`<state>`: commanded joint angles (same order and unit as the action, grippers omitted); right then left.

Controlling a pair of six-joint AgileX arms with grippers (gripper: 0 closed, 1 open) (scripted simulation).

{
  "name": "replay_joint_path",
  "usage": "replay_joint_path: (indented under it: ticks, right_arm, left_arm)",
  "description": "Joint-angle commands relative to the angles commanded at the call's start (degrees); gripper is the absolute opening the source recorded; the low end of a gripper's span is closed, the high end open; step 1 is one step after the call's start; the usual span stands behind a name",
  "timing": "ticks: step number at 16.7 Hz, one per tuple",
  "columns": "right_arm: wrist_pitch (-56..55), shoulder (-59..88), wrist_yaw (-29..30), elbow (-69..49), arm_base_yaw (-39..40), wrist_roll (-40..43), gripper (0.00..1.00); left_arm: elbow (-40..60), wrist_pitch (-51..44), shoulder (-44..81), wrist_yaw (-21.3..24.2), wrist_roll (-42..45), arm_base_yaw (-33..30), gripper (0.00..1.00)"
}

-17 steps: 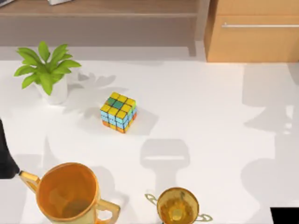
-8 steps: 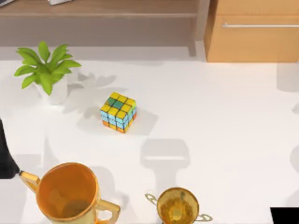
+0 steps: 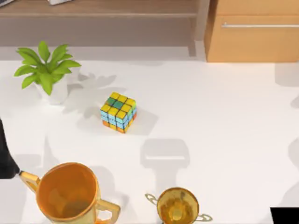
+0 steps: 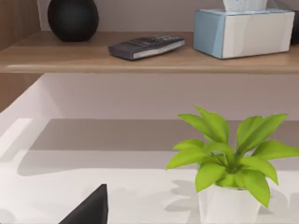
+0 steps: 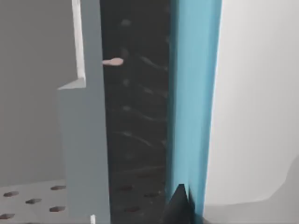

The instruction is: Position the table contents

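White table point(image 3: 219, 126) held plant point(image 3: 46, 72), cube point(image 3: 118, 112), two trophies cut off by frame edge; pincer states indeterminable.

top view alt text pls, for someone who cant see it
A white table seen from above holds a multicoloured puzzle cube near its middle, a potted plant at far left, and two gold trophy cups, large and small, along the near edge.

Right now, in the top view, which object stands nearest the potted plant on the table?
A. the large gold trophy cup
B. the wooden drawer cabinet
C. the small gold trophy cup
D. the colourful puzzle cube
D: the puzzle cube sits just to the right of the potted plant, closer than either gold trophy cup at the table's near edge.
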<state>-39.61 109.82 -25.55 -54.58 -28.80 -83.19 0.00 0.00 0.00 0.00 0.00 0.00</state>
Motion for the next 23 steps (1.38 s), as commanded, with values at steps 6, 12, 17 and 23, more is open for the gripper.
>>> replay_joint_path:
  ticks: [6,12,17,23]
  right_arm:
    - [0.61,3.24,1.08,-3.21,0.99,-0.27,0.00]
    - [0.61,3.24,1.08,-3.21,0.99,-0.27,0.38]
    - [0.61,3.24,1.08,-3.21,0.99,-0.27,0.75]
    - [0.61,3.24,1.08,-3.21,0.99,-0.27,1.00]
  left_arm:
    - [0.00,0.00,0.00,0.00,0.00,0.00,1.00]
    - [0.00,0.00,0.00,0.00,0.00,0.00,1.00]
    - [0.00,0.00,0.00,0.00,0.00,0.00,1.00]
    - [0.00,0.00,0.00,0.00,0.00,0.00,1.00]
